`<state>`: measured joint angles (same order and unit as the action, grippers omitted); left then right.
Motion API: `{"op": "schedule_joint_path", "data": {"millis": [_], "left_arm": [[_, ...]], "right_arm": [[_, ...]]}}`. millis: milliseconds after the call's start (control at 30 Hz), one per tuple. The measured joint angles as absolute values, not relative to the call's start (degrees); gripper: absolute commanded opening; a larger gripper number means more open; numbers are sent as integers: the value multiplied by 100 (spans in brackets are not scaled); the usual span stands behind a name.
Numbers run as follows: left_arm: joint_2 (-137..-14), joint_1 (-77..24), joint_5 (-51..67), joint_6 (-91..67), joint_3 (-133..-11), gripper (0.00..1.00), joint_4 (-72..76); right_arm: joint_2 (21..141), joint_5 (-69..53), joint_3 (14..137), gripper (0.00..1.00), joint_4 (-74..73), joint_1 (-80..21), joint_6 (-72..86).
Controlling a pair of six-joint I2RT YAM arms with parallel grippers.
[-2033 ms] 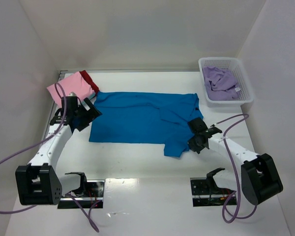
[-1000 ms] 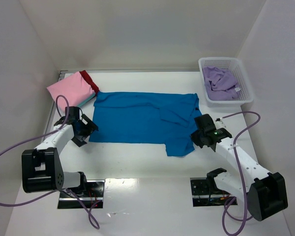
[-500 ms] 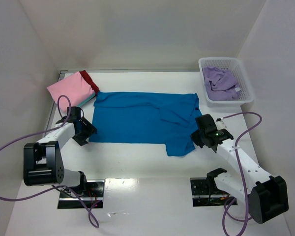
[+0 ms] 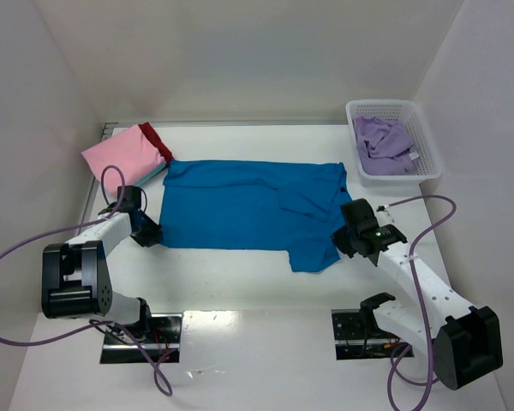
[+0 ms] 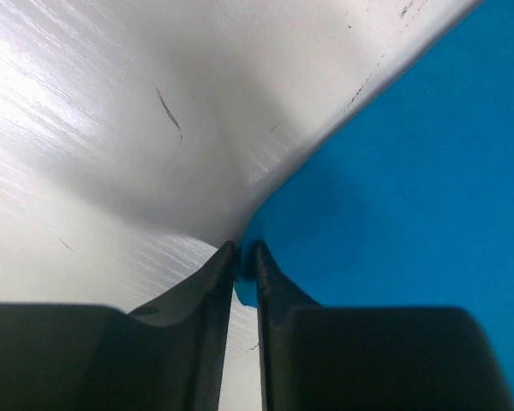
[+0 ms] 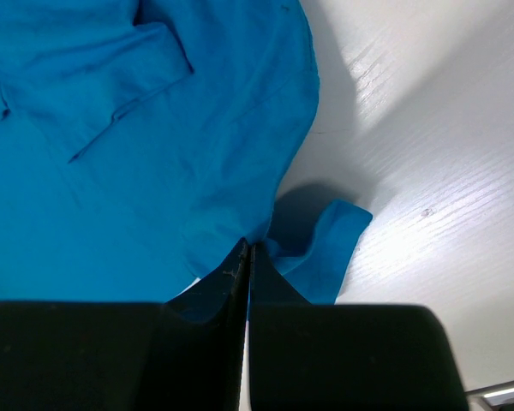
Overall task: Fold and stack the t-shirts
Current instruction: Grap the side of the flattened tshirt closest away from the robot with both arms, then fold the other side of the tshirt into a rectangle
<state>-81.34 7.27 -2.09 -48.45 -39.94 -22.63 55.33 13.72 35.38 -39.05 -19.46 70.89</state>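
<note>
Two corners of the blue shirt point(image 4: 248, 210) matter here, both on its near edge. The shirt lies spread on the tabletop point(image 4: 240, 295), its long axis running left to right. Each arm sits at its own end of that edge: the left arm point(image 4: 103, 229) at the near left corner, the right arm point(image 4: 407, 270) at the near right, where a sleeve juts toward the bases. The cloth therefore lies away from both sets of jaws, toward the far wall, and we judge that a fold would carry the near edge that way, both arms together.

The left jaws are all but closed, and the blue hem is nipped in the thin slit between them. The right jaws are pressed together at the rim of the sleeve. They seem to have cloth between them, though the tips hide the contact itself.

The overhead view gives us the layout: a pink shirt point(image 4: 124, 156) with a red shirt point(image 4: 157, 139) showing behind it at the far left, and a lavender shirt point(image 4: 384, 144) in the white basket point(image 4: 432, 168) at the far right. Only the wrist views show the grips, and the right one shows a small blue flap point(image 6: 325, 248) curled up beside the jaws
</note>
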Motion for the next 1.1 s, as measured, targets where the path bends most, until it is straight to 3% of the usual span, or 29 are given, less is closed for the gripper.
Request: {"op": "schedule_joint_path", "data": {"millis": [167, 667, 1100], "left_arm": [[-8136, 727, -207, -4836, -3994, 0, -2257], [-7118, 727, -12, -4672, -4884, 0, -2976], [-6764, 392, -10, -4681, -4919, 0, -3638]], "right_arm": [[5535, 1372, 3538, 0, -3905, -1946, 7089], [5465, 1372, 4080, 0, -4056, -1833, 7091], [4733, 1240, 4130, 0, -4748, -1833, 7393]]}}
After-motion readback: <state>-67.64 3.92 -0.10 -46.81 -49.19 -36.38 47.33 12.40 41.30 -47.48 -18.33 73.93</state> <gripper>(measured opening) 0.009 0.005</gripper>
